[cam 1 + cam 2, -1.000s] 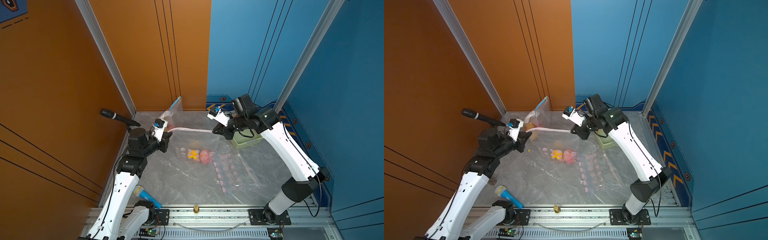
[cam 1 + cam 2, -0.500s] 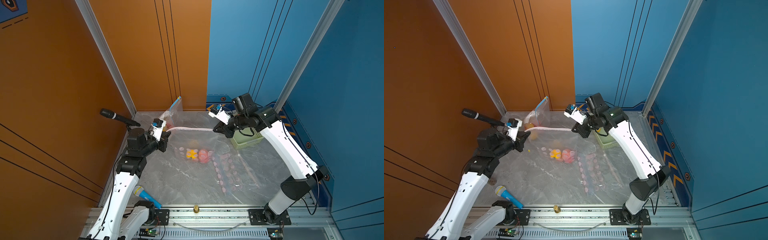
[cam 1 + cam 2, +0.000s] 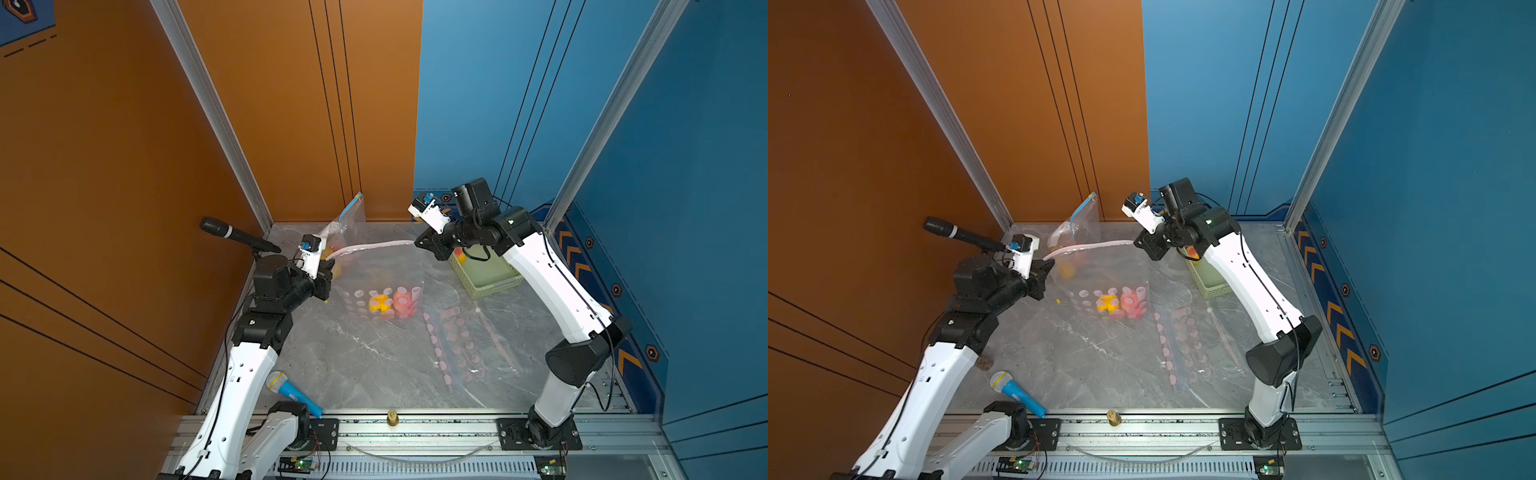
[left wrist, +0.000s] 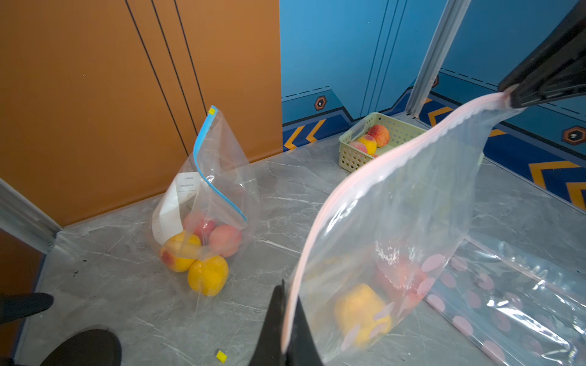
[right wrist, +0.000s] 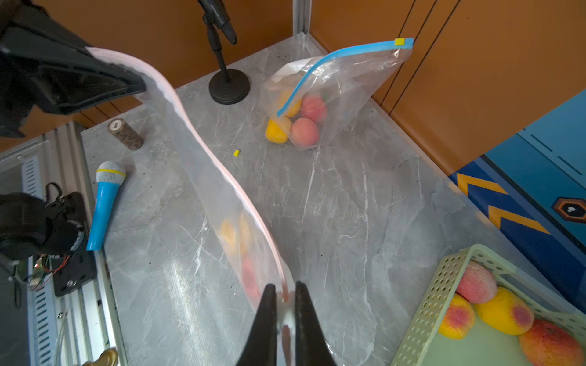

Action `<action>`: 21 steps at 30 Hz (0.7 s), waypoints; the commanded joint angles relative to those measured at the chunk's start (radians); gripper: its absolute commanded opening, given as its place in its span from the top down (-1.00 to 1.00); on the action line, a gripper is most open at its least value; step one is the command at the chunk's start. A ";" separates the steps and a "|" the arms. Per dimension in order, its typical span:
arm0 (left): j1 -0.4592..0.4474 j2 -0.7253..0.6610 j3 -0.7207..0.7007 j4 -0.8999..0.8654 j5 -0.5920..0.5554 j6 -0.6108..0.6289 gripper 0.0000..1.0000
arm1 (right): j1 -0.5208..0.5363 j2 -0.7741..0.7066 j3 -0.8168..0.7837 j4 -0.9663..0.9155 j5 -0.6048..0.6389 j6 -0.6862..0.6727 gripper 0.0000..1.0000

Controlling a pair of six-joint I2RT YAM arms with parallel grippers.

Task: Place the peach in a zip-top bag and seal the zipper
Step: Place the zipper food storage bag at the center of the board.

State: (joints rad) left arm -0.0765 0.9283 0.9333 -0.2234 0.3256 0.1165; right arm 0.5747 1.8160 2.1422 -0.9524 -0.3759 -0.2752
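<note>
Toward the far side goes the right gripper (image 3: 417, 243). It and the left gripper (image 3: 328, 266) pinch the zipper (image 3: 370, 247) ends, pulling it taut. The bag (image 3: 374, 278) looks sealed, peaches (image 3: 380, 303) inside.

Table (image 3: 357, 365): grey marble top, seen from the front edge.
Pink-zipper bag (image 3: 374, 286): centre, hanging clear of the marble.
Blue-zipper bag (image 4: 222, 190): 11 o'clock, standing in the far corner.
Green basket (image 4: 350, 158): 1 o'clock, near the far edge.
Dotted bag (image 3: 457, 345): 4 o'clock, lying flat.
Toy microphone (image 3: 293, 392): 7 o'clock, blue, on its side.
Brown cylinder (image 5: 125, 133): 8 o'clock, upright near the edge.
Stand base (image 5: 229, 87): 10 o'clock, black disc.
Yellow scrap (image 5: 236, 153): 9 o'clock, just beside the pink-zipper bag.
</note>
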 commanded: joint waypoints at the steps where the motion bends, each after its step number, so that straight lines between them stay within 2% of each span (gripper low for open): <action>1: 0.013 0.018 0.055 0.067 -0.097 -0.002 1.00 | 0.023 0.061 0.098 0.105 0.099 0.078 1.00; 4: 0.022 0.047 0.085 0.081 -0.138 -0.003 1.00 | 0.029 0.117 0.158 0.162 0.132 0.105 1.00; 11: 0.082 0.119 0.117 0.065 -0.197 -0.072 1.00 | 0.035 0.247 0.244 0.217 0.078 0.161 0.94; 15: 0.119 0.166 0.052 0.111 -0.152 -0.121 1.00 | 0.045 0.339 0.264 0.230 0.068 0.185 0.88; 21: 0.124 0.279 0.041 0.110 -0.118 -0.144 1.00 | 0.041 0.445 0.294 0.231 0.065 0.234 0.90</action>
State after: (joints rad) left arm 0.0414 1.1790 0.9894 -0.1226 0.1837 0.0044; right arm 0.6209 2.2391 2.4035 -0.7292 -0.3023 -0.0875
